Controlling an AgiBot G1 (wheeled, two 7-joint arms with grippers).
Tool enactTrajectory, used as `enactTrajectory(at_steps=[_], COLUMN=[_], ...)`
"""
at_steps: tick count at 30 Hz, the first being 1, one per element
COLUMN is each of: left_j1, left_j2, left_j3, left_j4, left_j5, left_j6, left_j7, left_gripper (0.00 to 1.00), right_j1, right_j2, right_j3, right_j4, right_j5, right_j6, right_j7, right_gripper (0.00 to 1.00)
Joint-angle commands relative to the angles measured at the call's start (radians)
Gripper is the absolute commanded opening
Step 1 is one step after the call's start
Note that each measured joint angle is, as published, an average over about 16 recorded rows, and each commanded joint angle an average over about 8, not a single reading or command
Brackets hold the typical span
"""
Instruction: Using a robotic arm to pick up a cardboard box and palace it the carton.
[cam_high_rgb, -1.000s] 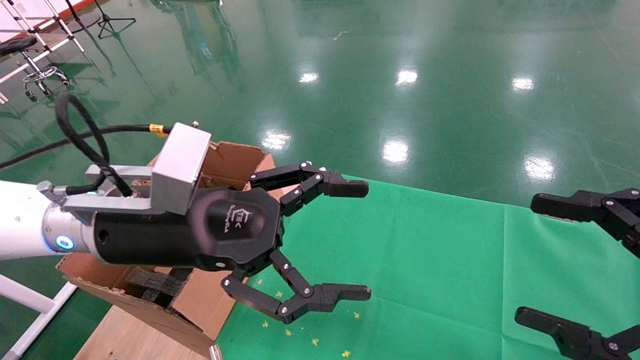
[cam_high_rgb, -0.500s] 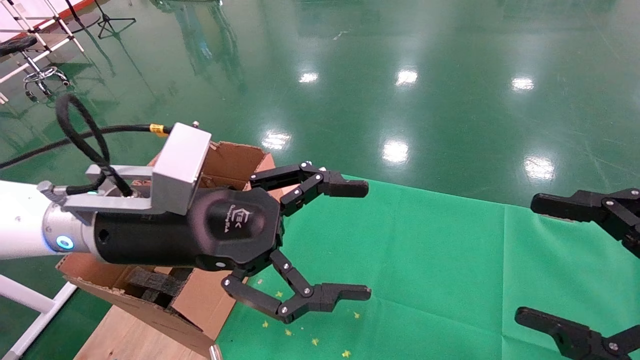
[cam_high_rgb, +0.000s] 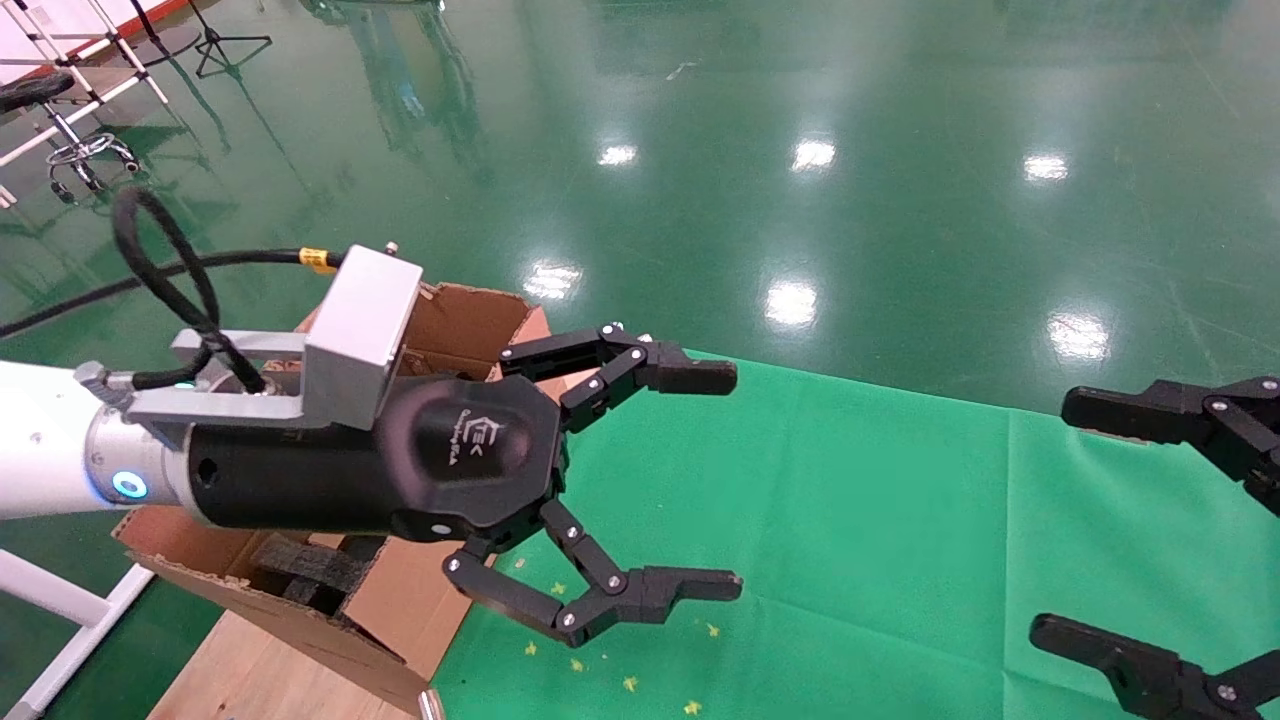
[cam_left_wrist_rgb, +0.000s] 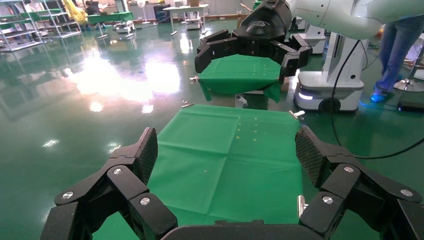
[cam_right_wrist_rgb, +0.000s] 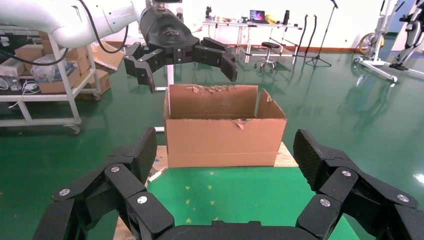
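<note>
Jaws on the left gripper (cam_high_rgb: 735, 480) are hanging wide apart and gripping nothing, sitting just at 3 o'clock of the carton (cam_high_rgb: 470, 320) over the green cloth (cam_high_rgb: 880, 520). The right gripper (cam_high_rgb: 1065, 515) is also spread open, idling over at 3 o'clock of the cloth. The cardboard box isn't showing in any view (could already be inside the carton, can't tell), so I'm guessing we're either before the pick or just after the drop. Next it needs finding.
</note>
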Motion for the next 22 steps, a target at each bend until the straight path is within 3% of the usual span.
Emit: enactTrajectory(at_steps=[1,22], left_j1=[0.0,0.0], left_j2=[0.0,0.0], left_j3=[0.0,0.0], left_j4=[0.0,0.0], left_j5=[0.0,0.0], left_j6=[0.0,0.0], left_j7=[0.0,0.0], left_gripper=[1.0,1.0], right_j1=[0.0,0.0], right_j2=[0.0,0.0], right_j3=[0.0,0.0], right_j4=[0.0,0.0], right_j5=[0.0,0.0], right_j6=[0.0,0.0], right_j7=[0.0,0.0], right_gripper=[1.0,1.0])
